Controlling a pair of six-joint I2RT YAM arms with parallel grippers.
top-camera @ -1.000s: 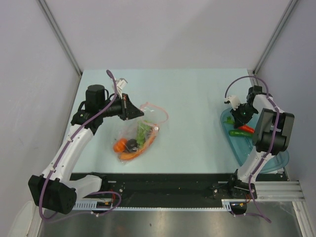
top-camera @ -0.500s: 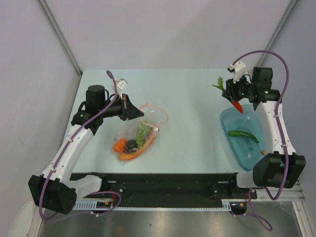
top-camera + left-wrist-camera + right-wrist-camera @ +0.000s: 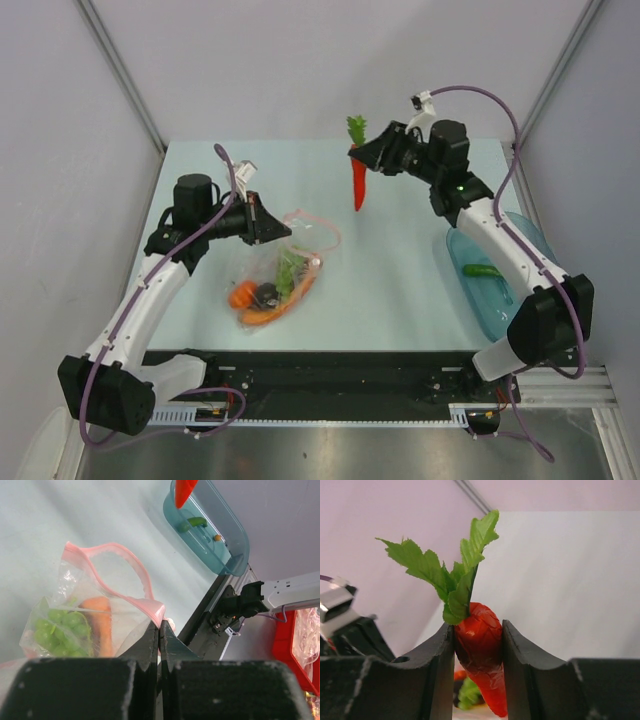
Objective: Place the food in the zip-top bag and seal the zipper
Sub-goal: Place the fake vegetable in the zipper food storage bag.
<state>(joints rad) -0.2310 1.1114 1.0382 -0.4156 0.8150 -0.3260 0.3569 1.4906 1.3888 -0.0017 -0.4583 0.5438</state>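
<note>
The left arm reaches out well above the counter. Its left gripper [image 3: 283, 231] is pinched tight on the pink zipper [image 3: 131, 565] and lifts the mouth of the zip-top bag [image 3: 283, 268], which hangs from the gripper with grapes [image 3: 55, 630] inside. That mouth looks floppy. If it sags, the red veggie [image 3: 359, 186] could bump the edge and fall outside. The right arm stretches up and across. Its right gripper [image 3: 362, 156] squeezes the veggie high in the air, tip down.

crinkly clear zip-top bag [image 3: 300, 242] held up by its mouth, pink zipper [image 3: 318, 222] gaping open in a loop, green grapes [image 3: 291, 268], orange fruit [image 3: 243, 295] and dark ball [image 3: 267, 292] inside, red leafy carrot [image 3: 359, 184] up in the air, tip down
</note>
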